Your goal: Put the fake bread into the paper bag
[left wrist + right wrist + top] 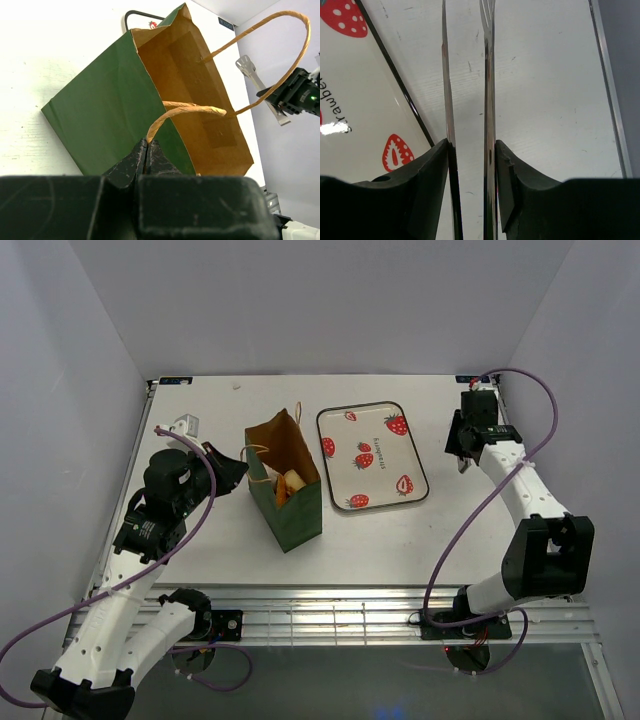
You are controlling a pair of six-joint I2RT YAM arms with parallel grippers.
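Left gripper (146, 148): I read it as closed, with the jaws pressed together on the loop of the near handle (190, 109) of the paper bag (115, 110). From above it sits at the bag's left side.
Right gripper (466, 30): the two thin metal arms of a pair of tongs run side by side with a narrow strip of table (540, 100) showing between them. I read it as slightly parted and holding the tongs.
Right gripper position: it is near the far right corner of the table, beyond the right edge of the tray (350, 75) and clear of it.
Paper bag position: it stands left of centre on the table, dark green outside and brown kraft inside. Its mouth is open towards the overhead camera.
Bag attitude: on the left wrist view it appears tilted, and I cannot tell from that view whether its base lies flat.
Far handle (280, 30): it arcs free above the bag's mouth, touching neither gripper.
Fake bread (289, 484): I see pale and orange pieces inside the bag, low against its left wall. I cannot count them or tell the pieces apart from above. On the left wrist view the interior shows only kraft paper.
Tray: white with a dark rim and strawberry print, it lies flat just right of the bag without touching it.
Cables: a purple lead loops along each arm.
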